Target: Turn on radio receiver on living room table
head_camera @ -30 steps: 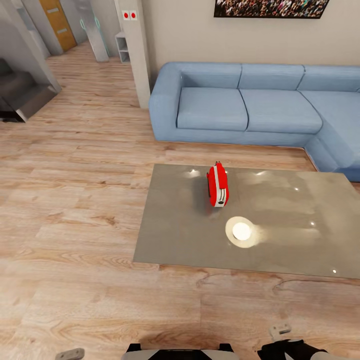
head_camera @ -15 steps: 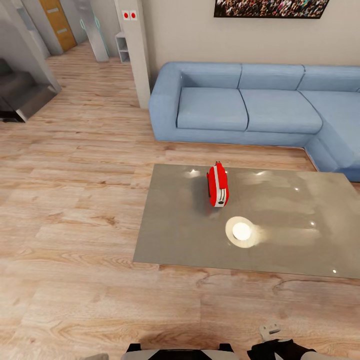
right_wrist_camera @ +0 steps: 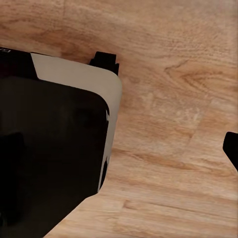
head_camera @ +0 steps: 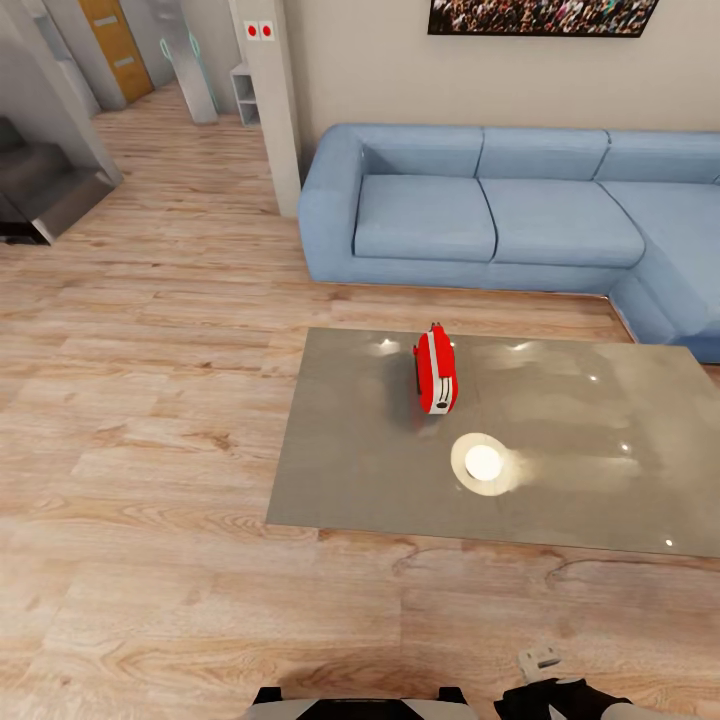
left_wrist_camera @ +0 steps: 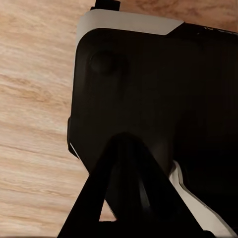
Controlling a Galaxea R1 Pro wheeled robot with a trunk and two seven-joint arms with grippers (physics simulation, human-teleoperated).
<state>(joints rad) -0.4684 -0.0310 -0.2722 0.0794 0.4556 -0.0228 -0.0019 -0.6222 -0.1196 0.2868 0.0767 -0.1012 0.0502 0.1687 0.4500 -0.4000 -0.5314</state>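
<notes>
Red radio receiver (head_camera: 436, 371): upright, edge-on, mid grey table (head_camera: 350, 480), long axis running away from the robot. Lies ahead, well apart from right gripper (head_camera: 541, 660), the nearer; finger spread unreadable.

No legible text, label, brand or number appears on any surface. The nearest thing to a sign is a small white plate (head_camera: 259, 31) bearing two red dots, mounted on the pillar (head_camera: 270, 100) at about 11 o'clock from the table (head_camera: 360, 470).
</notes>
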